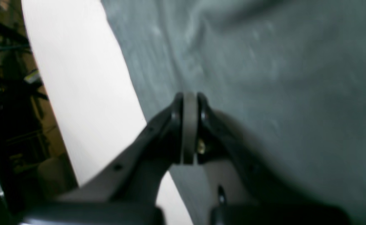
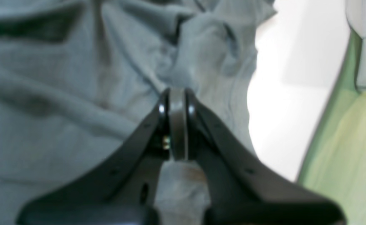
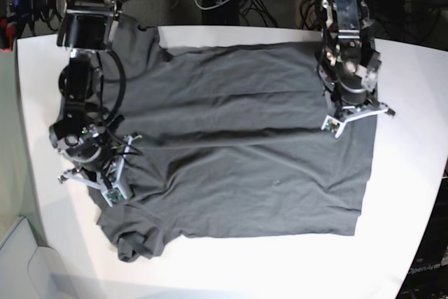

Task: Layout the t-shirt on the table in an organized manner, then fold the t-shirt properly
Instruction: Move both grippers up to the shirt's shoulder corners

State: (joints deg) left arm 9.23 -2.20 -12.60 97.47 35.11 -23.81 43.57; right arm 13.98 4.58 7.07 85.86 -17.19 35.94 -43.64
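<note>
I'm in the laying-out step: the t-shirt [image 3: 238, 152] is spread across the white table [image 3: 413, 194], mostly flat, but the sleeve [image 3: 136, 239] at the near corner on my right-arm side is bunched and creases run through the body. My left gripper [image 1: 190, 98] is pressed fully closed over the hem side, and my right gripper [image 2: 176, 93] is likewise closed above the rumpled shoulder cloth; whether either pinches fabric I can't tell. Next, I judge, that crumpled sleeve needs drawing outward and flattening before folding.

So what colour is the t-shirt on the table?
Plain dark charcoal grey t-shirt; the base view shows it best.
</note>
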